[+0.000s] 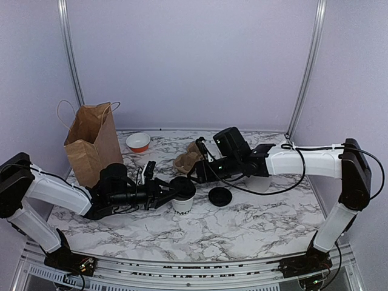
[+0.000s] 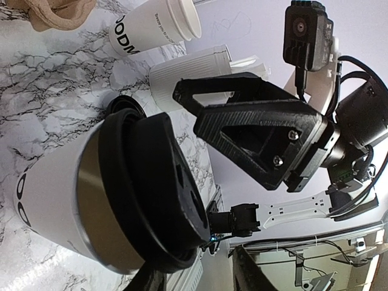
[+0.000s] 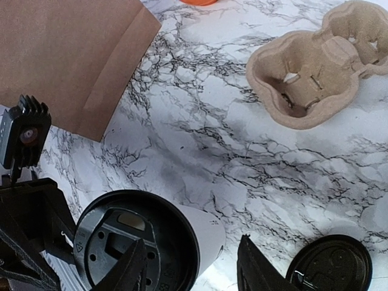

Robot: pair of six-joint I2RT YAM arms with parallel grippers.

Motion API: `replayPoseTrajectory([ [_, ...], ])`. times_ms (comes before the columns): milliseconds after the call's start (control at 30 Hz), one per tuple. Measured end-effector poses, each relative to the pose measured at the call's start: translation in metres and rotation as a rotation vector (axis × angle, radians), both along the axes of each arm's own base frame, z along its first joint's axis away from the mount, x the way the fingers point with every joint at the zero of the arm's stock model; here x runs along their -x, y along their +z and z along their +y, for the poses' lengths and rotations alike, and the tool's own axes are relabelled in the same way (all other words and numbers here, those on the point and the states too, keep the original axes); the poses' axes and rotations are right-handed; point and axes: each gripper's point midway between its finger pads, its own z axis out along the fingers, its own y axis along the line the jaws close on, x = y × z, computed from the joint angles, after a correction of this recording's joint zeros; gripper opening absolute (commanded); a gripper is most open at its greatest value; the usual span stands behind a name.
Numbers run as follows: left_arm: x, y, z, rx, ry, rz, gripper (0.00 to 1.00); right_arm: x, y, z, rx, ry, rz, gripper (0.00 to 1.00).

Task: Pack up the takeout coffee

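Note:
The takeout coffee cup [image 1: 182, 201], white with black lettering, stands upright at the middle of the table with a black lid [image 1: 182, 187] on top. It fills the left of the left wrist view [image 2: 60, 200], lid [image 2: 151, 188] on. My left gripper [image 1: 168, 193] is open at the cup's left at lid height; its upper finger [image 2: 254, 127] stands off the lid. My right gripper [image 1: 197, 175] is open and empty just behind and above the cup; its fingers [image 3: 130, 270] frame the cup's right side [image 3: 209, 236].
A second black lid [image 1: 220, 196] lies right of the cup, also in the right wrist view [image 3: 330, 267]. A brown paper bag [image 1: 91, 145] stands at back left. A cardboard cup carrier [image 1: 187, 160] and an orange bowl [image 1: 138, 142] lie behind. Another lettered white cup [image 2: 151, 27] stands farther off.

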Motion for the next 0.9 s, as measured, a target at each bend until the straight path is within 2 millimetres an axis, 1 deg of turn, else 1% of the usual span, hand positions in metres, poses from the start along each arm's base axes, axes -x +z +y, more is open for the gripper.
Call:
replayPoseTrajectory([
  [100,0.001,0.000,0.003,0.000,0.004,-0.002,0.38,0.007,-0.004,0.005,0.006,0.017,0.006,0.49],
  [233,0.001,0.001,0.006,0.001,0.012,-0.004,0.38,0.010,-0.007,0.008,0.010,0.024,0.012,0.49],
  [900,0.005,0.004,0.018,-0.003,0.033,-0.016,0.38,0.013,-0.009,0.011,0.016,0.029,0.011,0.49],
])
